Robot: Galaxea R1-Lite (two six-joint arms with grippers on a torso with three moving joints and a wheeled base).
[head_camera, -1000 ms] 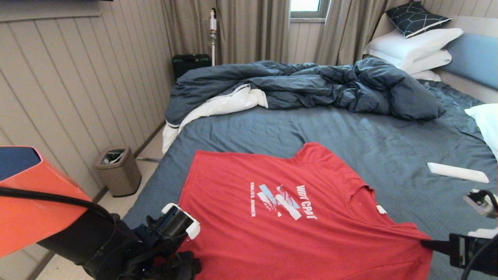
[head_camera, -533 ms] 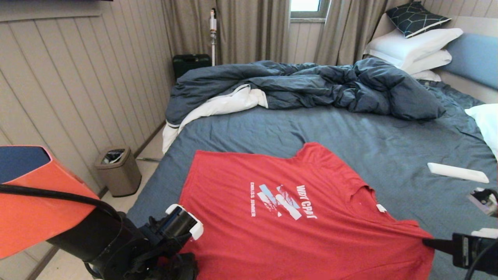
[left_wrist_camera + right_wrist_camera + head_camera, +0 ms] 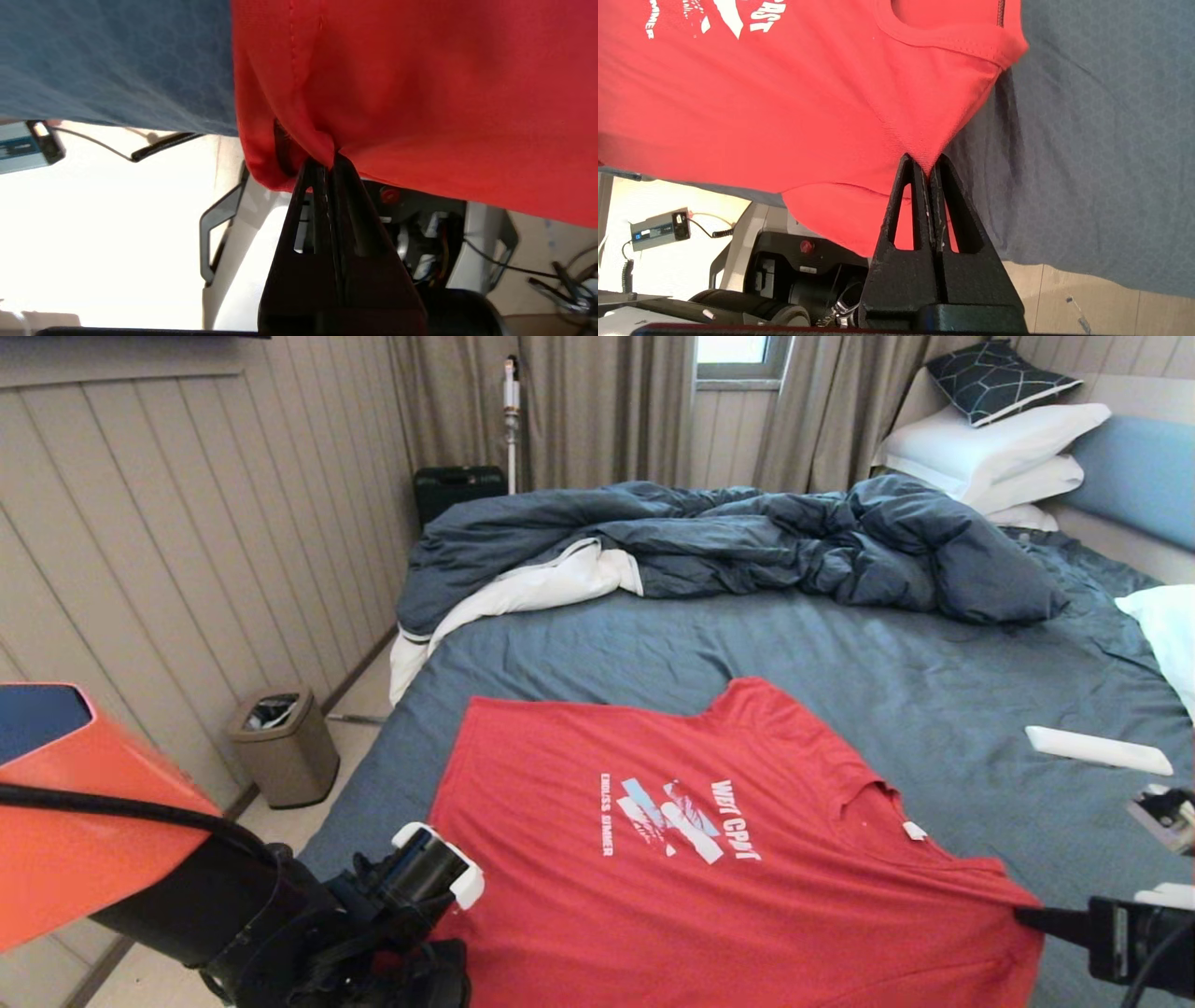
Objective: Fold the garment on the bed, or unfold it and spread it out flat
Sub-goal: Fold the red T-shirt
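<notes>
Shirt pinched at both near corners on the bed

Red T-shirt [image 3: 709,887], one only, lies spread on the near part of the bed [image 3: 840,663], print upward, collar to the right and hem to the left. Its left edge runs just inside the bed's left side; its near edge hangs over the near side, above the robot's base. The left gripper [image 3: 327,163], at the near left corner, has its fingers pressed together on a bunched fold of the hem. The right gripper [image 3: 927,170], at the near right, has its fingers clamped on a drawn-up point of cloth beside the collar, at the shoulder. Bare sheet stretches beyond the shirt, far and to the right. One flat white object [image 3: 1097,749] lies on the sheet to the right, apart from the shirt. One rumpled dark blue duvet [image 3: 747,546] fills the far side. Three white pillows [image 3: 990,453] are stacked at the far right, with one dark patterned cushion [image 3: 994,378] on top; another white pillow [image 3: 1162,625] shows at the right edge. One bin [image 3: 283,747] stands on the floor, left.
</notes>
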